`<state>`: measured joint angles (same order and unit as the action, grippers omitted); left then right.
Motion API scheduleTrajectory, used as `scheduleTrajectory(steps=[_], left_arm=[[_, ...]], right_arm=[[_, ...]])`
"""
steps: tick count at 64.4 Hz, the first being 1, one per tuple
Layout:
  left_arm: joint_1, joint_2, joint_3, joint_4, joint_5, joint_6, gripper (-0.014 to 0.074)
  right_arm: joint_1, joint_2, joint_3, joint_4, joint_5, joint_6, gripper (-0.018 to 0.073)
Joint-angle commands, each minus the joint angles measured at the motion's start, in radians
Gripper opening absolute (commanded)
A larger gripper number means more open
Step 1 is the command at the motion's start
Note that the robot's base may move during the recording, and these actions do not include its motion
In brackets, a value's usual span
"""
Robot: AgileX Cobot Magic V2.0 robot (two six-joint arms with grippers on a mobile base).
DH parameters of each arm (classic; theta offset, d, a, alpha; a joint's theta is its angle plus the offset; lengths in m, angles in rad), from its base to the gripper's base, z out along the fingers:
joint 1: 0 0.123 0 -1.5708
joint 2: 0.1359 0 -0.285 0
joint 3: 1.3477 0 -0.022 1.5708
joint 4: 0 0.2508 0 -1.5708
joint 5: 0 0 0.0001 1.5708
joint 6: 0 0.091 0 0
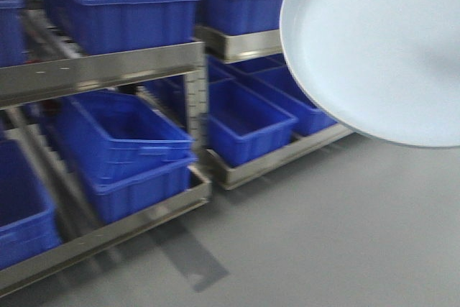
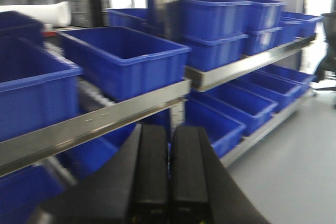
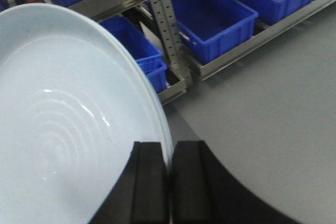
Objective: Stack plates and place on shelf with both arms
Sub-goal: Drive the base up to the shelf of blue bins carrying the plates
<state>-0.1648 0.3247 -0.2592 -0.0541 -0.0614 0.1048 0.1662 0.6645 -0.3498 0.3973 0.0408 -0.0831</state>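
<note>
Carrying step: plate (image 3: 68,103) is pinched at its rim by right claw (image 3: 169,150); left claw (image 2: 169,132) is closed, empty. Plate should be kept level towards the shelf (image 1: 108,70).

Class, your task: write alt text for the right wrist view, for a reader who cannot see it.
The right tool grips the rim of a large pale bluish-white plate that fills the left of the frame. Behind it stands a steel shelf holding blue crates, on a grey floor.
</note>
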Motion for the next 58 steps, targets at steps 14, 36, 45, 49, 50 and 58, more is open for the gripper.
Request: scheduleTrajectory(steps=[14,36,45,49,50,58], left_arm=[[-0.002,0.012,-0.036,-0.002,-0.089,-0.005,0.0083],[-0.002,0.012,-0.036,-0.002,-0.089,-0.005,0.0083],[-0.002,0.012,-0.036,-0.002,-0.089,-0.005,0.0083],[-0.002,0.012,-0.036,-0.002,-0.089,-0.005,0.0083],[-0.002,0.012,-0.036,-0.002,-0.089,-0.005,0.0083],[-0.002,0.012,-0.036,-0.002,-0.089,-0.005,0.0083]], right_arm=[[-0.003,0.002,-0.030,-0.002,-0.091,-0.003,0.0030],[-0.003,0.002,-0.030,-0.002,-0.091,-0.003,0.0030],[-0.003,0.002,-0.030,-0.002,-0.091,-0.003,0.0030],[-0.003,0.002,-0.030,-0.002,-0.091,-0.003,0.0030],[-0.003,0.002,-0.030,-0.002,-0.091,-0.003,0.0030],[-0.003,0.002,-0.030,-0.002,-0.091,-0.003,0.0030]])
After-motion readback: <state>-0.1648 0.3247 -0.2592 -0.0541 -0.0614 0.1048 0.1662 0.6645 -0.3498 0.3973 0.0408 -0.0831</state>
